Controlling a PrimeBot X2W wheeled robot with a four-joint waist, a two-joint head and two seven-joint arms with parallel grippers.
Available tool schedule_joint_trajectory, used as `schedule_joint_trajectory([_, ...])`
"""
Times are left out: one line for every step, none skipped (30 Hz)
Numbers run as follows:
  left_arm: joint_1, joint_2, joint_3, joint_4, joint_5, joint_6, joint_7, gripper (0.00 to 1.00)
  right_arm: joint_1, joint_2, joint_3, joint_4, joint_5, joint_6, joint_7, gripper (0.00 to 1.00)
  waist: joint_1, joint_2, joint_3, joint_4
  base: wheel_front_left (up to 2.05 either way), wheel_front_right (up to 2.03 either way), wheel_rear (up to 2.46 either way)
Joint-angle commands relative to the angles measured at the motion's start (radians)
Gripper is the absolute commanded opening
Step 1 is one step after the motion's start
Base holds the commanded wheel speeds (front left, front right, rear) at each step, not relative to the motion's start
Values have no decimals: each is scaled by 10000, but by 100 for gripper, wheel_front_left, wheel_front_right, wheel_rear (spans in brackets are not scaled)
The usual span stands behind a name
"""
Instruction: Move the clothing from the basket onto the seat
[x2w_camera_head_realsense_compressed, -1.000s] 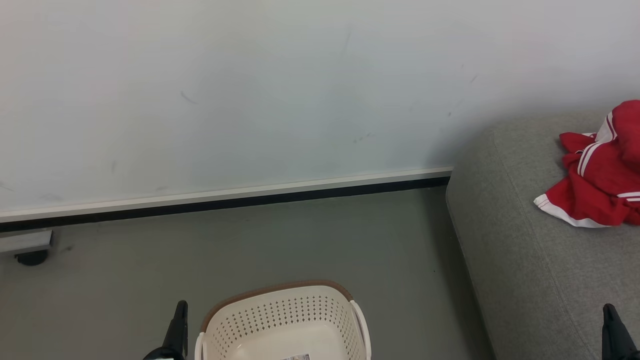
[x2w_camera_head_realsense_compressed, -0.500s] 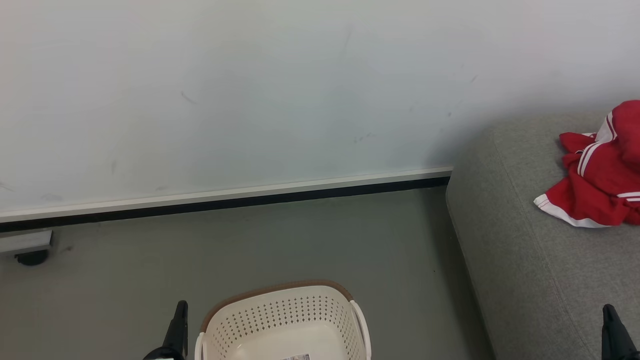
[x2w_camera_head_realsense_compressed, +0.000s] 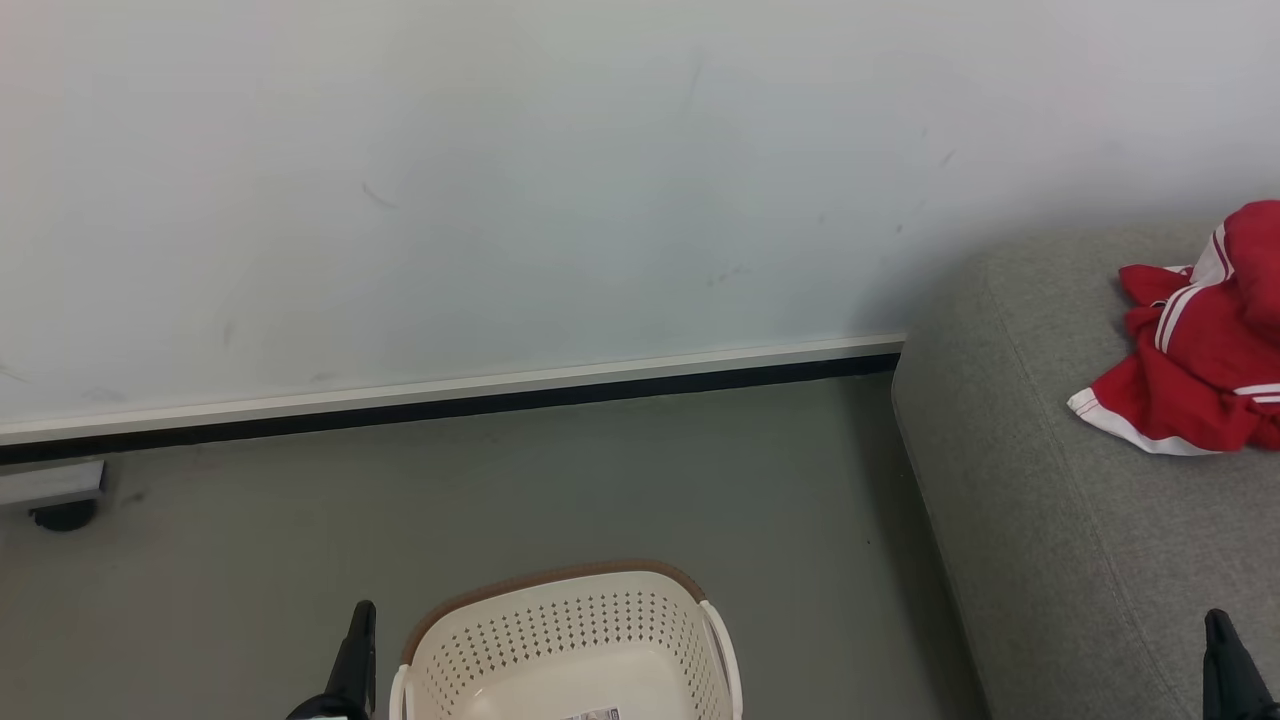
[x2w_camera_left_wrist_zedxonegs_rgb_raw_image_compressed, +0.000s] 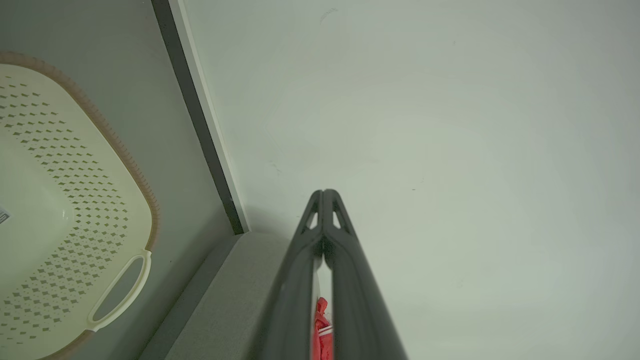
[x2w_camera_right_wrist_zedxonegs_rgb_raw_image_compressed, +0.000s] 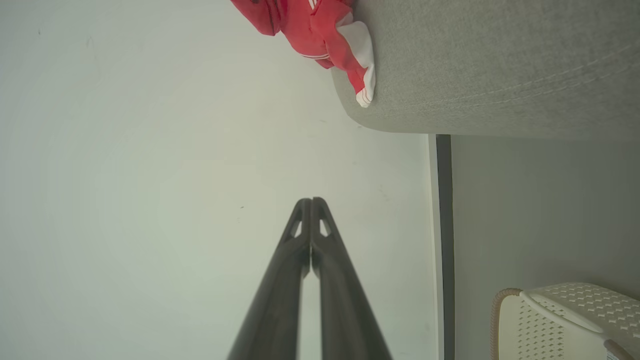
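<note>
Clothing (x2w_camera_head_realsense_compressed: 1195, 370) lies heaped on the seat (x2w_camera_head_realsense_compressed: 1080, 560), far right; the basket (x2w_camera_head_realsense_compressed: 570, 640), near centre, looks empty. Left jaws and right jaws are pressed together, holding nothing; the right jaws are nearer the clothing.

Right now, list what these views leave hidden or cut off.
Basket: head view, bottom edge cuts off its near half, so leftover garments cannot be ruled out.
Clothing: head view, right edge crops the pile; left wrist view, left gripper hides most.
Label: head view, too small to read.
</note>
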Motion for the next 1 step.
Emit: schedule_joint_trajectory([-72,0,4,32,-94,-30,14,0,-51,30,-21,20,-26,4,53,0,-1,-1,0,0,0,0,0])
